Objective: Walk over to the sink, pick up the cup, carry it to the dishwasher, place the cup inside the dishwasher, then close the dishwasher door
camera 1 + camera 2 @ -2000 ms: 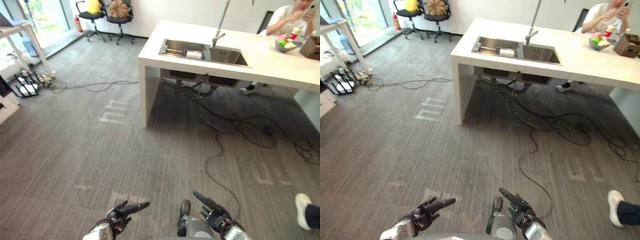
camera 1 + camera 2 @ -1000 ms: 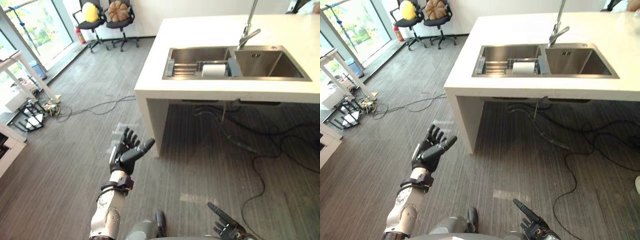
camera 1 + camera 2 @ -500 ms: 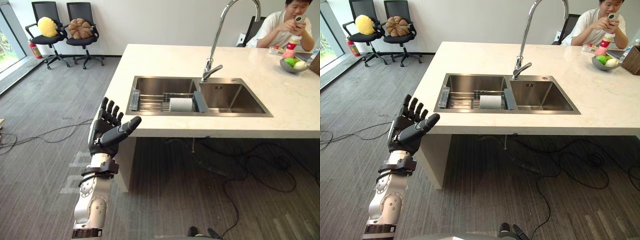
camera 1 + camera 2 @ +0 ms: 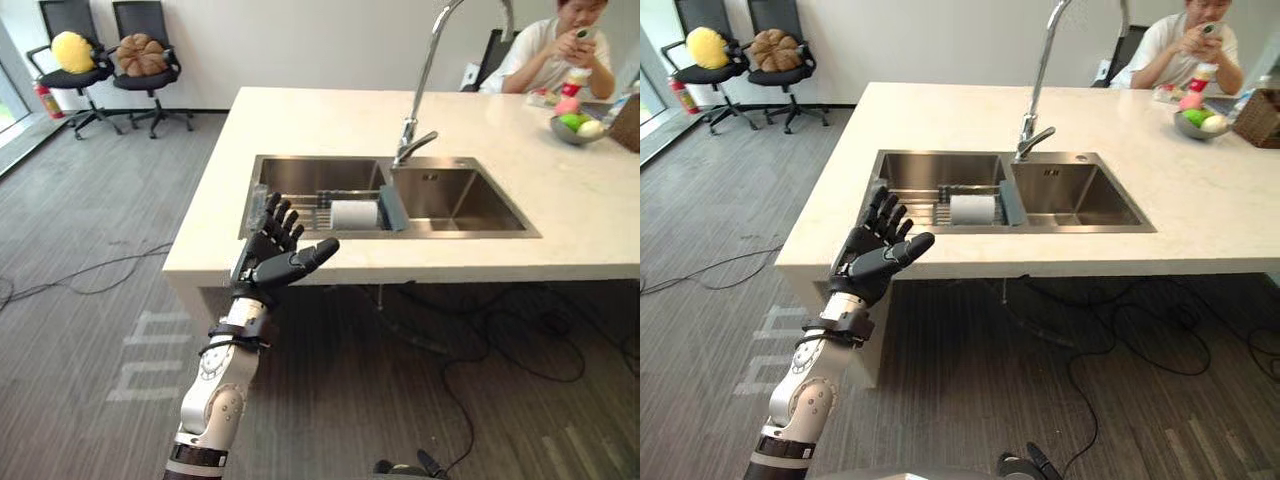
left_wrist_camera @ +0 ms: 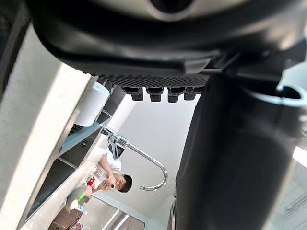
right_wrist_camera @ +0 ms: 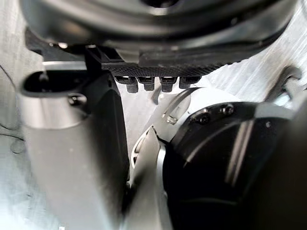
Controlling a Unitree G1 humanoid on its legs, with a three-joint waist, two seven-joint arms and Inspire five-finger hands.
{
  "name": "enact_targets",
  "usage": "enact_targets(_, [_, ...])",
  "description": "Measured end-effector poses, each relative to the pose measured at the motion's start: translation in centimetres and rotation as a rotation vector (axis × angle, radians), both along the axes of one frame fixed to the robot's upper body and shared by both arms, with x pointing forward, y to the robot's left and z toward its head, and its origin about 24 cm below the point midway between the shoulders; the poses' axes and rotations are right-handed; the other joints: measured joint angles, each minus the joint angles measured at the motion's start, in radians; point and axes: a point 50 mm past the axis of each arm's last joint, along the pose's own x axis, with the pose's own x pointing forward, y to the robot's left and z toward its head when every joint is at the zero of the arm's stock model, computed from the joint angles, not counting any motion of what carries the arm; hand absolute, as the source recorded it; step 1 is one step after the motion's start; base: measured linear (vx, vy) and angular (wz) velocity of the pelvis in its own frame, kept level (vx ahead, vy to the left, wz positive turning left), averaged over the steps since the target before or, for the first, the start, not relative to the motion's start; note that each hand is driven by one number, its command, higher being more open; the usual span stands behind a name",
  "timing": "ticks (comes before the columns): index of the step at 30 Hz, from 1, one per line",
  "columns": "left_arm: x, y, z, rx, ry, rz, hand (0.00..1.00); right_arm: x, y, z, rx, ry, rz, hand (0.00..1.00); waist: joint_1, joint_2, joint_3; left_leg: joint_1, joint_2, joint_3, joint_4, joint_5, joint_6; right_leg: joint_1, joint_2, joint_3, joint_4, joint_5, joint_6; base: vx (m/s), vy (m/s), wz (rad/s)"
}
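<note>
The left robot hand (image 4: 264, 262) hovers empty, fingers spread apart, at the counter (image 4: 300, 110) edge. The white cup (image 4: 355, 214) lies on its side in the sink (image 4: 300, 172), just beyond the fingertips.

The left arm (image 4: 213, 398) is clad in smooth silver-grey shells, ringed by black bands at the wrist and further down the forearm. The left hand (image 4: 272, 262) is made of matt black segmented fingers and a thick thumb. On the right hand (image 6: 158, 43) a dotted black strip is seen above the fingers (image 6: 146, 84), and a pale thumb cover (image 6: 67, 143) is fixed by a small screw.
</note>
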Motion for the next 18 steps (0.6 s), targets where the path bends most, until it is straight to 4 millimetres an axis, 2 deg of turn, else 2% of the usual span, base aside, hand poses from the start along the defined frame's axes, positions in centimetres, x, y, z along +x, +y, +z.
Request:
enact_targets(1, [0.0,0.0,0.4,-0.012,-0.019,0.008,1.00,0.1,-0.8,0.2,-0.019,0.005,0.015,1.00,0.001,0.030,0.013,-0.045,0.034,-0.029,0.132,0.064,0.020,0.029,0.024,0.009,-0.008,-0.015,-0.006,0.28,-0.246,-0.52])
enact_targets(2, [0.0,0.0,0.6,-0.018,-0.032,0.013,1.00,0.1,-1.2,0.2,-0.032,0.013,0.032,1.00,0.004,0.038,0.017,-0.062,0.043,-0.048,0.186,0.122,0.033,0.049,0.034,0.020,-0.011,-0.025,-0.012,0.29,-0.148,-0.49])
enact_targets(3, [0.1,0.5,0.9,-0.020,-0.047,0.033,1.00,0.5,-1.6,0.3,-0.046,0.016,0.064,1.00,0.008,0.037,0.035,-0.093,0.047,-0.065,0.275,0.269,0.051,0.088,0.031,0.050,-0.028,-0.038,-0.024,0.34,-0.120,-0.59])
enact_targets(5, [0.1,0.7,1.0,-0.017,-0.057,0.046,1.00,1.0,-2.2,0.5,-0.062,0.014,0.072,1.00,0.016,0.047,0.034,-0.152,0.015,-0.071,0.340,0.155,0.059,0.112,0.024,0.088,-0.054,-0.043,-0.029,0.33,-0.110,-0.68])
enact_targets(6, [0.2,0.8,1.2,0.008,-0.072,0.045,1.00,1.8,-2.4,0.6,-0.069,0.001,0.075,1.00,0.035,0.042,0.037,-0.196,-0.058,-0.070,0.314,0.032,0.047,0.123,0.007,0.132,-0.074,-0.043,-0.028,0.30,-0.068,-0.98])
enact_targets(7, [0.2,0.9,1.2,0.026,-0.073,0.051,1.00,2.8,-2.3,0.6,-0.065,-0.016,0.089,1.00,0.049,0.038,0.040,-0.210,-0.104,-0.058,0.243,-0.010,0.045,0.137,-0.001,0.169,-0.089,-0.043,-0.028,0.29,-0.043,-1.09])
enact_targets(8, [0.2,0.9,1.2,0.037,-0.073,0.053,1.00,3.1,-2.2,0.6,-0.066,-0.019,0.102,1.00,0.053,0.037,0.040,-0.214,-0.122,-0.054,0.195,-0.018,0.053,0.148,-0.001,0.185,-0.097,-0.043,-0.028,0.28,0.002,-0.97])
enact_targets(9, [0.2,0.9,1.2,0.042,-0.073,0.058,1.00,3.5,-2.1,0.6,-0.070,-0.023,0.133,1.00,0.054,0.038,0.040,-0.219,-0.149,-0.053,0.092,-0.020,0.059,0.170,0.001,0.206,-0.114,-0.043,-0.028,0.27,0.045,-0.81])
enact_targets(10, [0.2,0.9,1.4,0.040,-0.077,0.063,1.00,3.9,-2.0,0.6,-0.070,-0.033,0.141,1.00,0.056,0.038,0.040,-0.220,-0.168,-0.053,-0.027,-0.003,0.078,0.182,0.002,0.219,-0.122,-0.046,-0.023,0.26,0.065,-0.74])
enact_targets(11, [0.1,1.0,1.6,0.039,-0.083,0.066,1.00,4.1,-2.0,0.6,-0.073,-0.036,0.151,1.00,0.057,0.040,0.039,-0.217,-0.174,-0.054,-0.106,0.040,0.099,0.183,0.004,0.221,-0.121,-0.054,-0.012,0.24,0.094,-0.58])
enact_targets(12, [0.0,0.9,2.1,0.032,-0.102,0.073,1.00,4.1,-2.1,0.7,-0.077,-0.038,0.156,1.00,0.056,0.060,0.038,-0.212,-0.166,-0.052,-0.213,0.150,0.124,0.186,0.021,0.232,-0.121,-0.071,0.005,0.21,0.125,-0.34])
enact_targets(14, [-0.2,1.0,2.6,0.026,-0.115,0.085,1.00,3.6,-1.7,0.6,-0.073,-0.027,0.148,1.00,0.054,0.039,0.033,-0.169,-0.196,-0.049,-0.291,0.139,0.121,0.185,-0.001,0.226,-0.114,-0.095,0.016,0.22,0.137,0.04])
enact_targets(16, [-0.2,1.2,2.7,0.024,-0.115,0.099,1.00,3.2,-1.5,0.5,-0.069,-0.018,0.129,1.00,0.054,0.029,0.036,-0.153,-0.213,-0.038,-0.366,0.138,0.125,0.176,-0.012,0.200,-0.116,-0.101,0.024,0.11,0.068,0.33])
enact_targets(18, [-0.7,2.2,1.8,0.029,-0.066,0.152,1.00,2.7,-1.2,0.3,-0.056,-0.005,0.095,1.00,0.073,0.015,0.044,-0.107,-0.228,-0.028,-0.430,0.155,0.139,0.187,-0.021,0.199,-0.118,-0.108,0.031,0.05,0.000,0.02])
